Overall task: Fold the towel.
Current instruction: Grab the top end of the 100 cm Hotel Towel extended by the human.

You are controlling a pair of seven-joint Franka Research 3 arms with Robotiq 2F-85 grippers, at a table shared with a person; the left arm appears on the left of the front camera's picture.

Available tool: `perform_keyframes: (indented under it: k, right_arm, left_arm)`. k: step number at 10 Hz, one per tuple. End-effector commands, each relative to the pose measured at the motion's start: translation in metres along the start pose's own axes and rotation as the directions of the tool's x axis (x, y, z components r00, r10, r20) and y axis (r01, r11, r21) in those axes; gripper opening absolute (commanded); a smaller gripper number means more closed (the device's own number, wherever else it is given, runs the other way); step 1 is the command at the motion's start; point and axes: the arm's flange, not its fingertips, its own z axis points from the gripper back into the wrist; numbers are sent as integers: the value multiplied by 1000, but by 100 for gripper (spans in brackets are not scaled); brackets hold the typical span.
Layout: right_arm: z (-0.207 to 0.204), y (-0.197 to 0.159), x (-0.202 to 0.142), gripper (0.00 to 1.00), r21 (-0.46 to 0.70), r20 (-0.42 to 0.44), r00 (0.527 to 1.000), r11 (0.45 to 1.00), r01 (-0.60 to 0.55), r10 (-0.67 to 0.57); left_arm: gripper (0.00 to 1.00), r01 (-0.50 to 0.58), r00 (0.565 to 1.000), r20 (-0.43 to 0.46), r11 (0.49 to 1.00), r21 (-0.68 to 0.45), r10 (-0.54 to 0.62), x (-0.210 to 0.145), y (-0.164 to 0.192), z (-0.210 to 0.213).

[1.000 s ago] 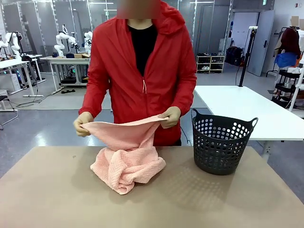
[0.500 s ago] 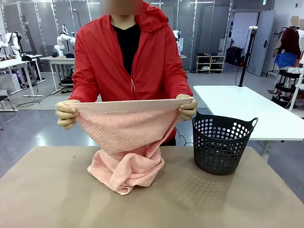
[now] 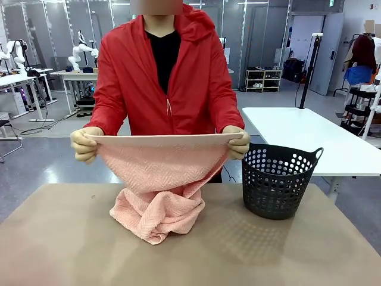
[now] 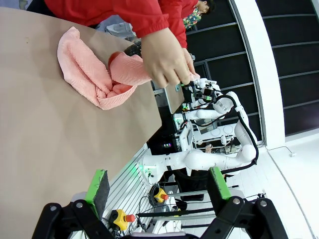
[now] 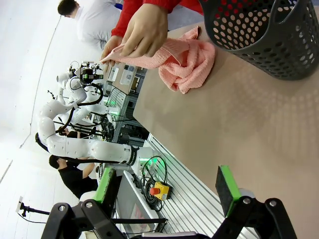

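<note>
A person in a red jacket stands at the table's far side and holds the salmon-pink towel (image 3: 161,173) by two corners, one in each hand, its plain band stretched level at chest height. The towel's lower part lies bunched on the brown table (image 3: 71,238). In the left wrist view the towel (image 4: 84,69) lies far ahead of my open left gripper (image 4: 157,186), whose green-padded fingers hold nothing. My right gripper (image 5: 167,186) is also open with nothing in it, far from the towel (image 5: 184,62).
A black perforated basket (image 3: 277,182) stands at the table's far right, beside the towel; the basket (image 5: 264,35) is also in the right wrist view. A white table (image 3: 309,140) stands behind it. Other tables stand farther back.
The person has lifted the towel's edge and pulled it taut and wide between both hands. More of the cloth has risen off the table. Neither gripper's opening has changed.
</note>
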Motion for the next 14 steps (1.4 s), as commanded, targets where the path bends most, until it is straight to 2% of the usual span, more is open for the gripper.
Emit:
perform_keyframes:
  k: [1, 2, 3, 4, 5, 6, 7, 8, 9, 10, 11, 12, 13, 14]
  right_arm:
    - [0, 0, 0, 100, 0, 0, 1000, 1000, 0, 0]
    - [4, 19, -1, 100, -90, -11, 992, 987, -130, 129]
    - [3, 46, -1, 100, -187, -65, 955, 937, -296, 289]
    - [-5, 73, 0, 100, -289, -156, 898, 850, -440, 412]
    - [-17, 100, 2, 100, -334, -259, 831, 761, -556, 493]
    - [-35, 129, 5, 100, -355, -375, 748, 661, -661, 547]
    - [-53, 152, 7, 100, -369, -463, 676, 569, -735, 573]
    - [-73, 176, 7, 100, -346, -525, 614, 510, -787, 590]
    - [-93, 195, 7, 100, -327, -572, 566, 468, -821, 594]
    - [-121, 219, 3, 100, -269, -624, 485, 414, -870, 613]
    - [-143, 239, -2, 100, -219, -660, 409, 359, -907, 630]
    - [-163, 253, -7, 100, -186, -699, 342, 302, -935, 628]
    - [-178, 261, -10, 100, -159, -727, 299, 272, -949, 619]
    - [-189, 264, -11, 100, -139, -733, 279, 265, -954, 620]
  left_arm:
    - [100, 0, 1000, 0, 1000, 0, 0, 0, 0, 0]
    - [100, 151, 988, -36, 980, 130, -148, 1, -25, 1]
    - [100, 331, 944, -101, 904, 270, -315, 2, -56, -4]
    - [100, 473, 881, -174, 806, 355, -440, 3, -88, -12]
    - [100, 583, 811, -252, 701, 410, -527, 4, -119, -26]
    - [100, 689, 722, -355, 565, 454, -594, 4, -149, -50]
    - [100, 777, 624, -454, 443, 447, -636, -1, -170, -78]
    - [100, 843, 528, -547, 326, 428, -650, -9, -186, -108]
    - [100, 893, 437, -605, 244, 378, -665, -18, -197, -133]
    - [100, 946, 314, -664, 163, 281, -678, -29, -215, -161]
    - [100, 973, 220, -700, 102, 208, -680, -38, -227, -183]
    - [100, 982, 154, -735, 20, 188, -660, -47, -235, -202]
    - [100, 986, 124, -748, -6, 169, -652, -53, -239, -218]
    - [100, 989, 118, -750, 7, 149, -651, -57, -239, -229]
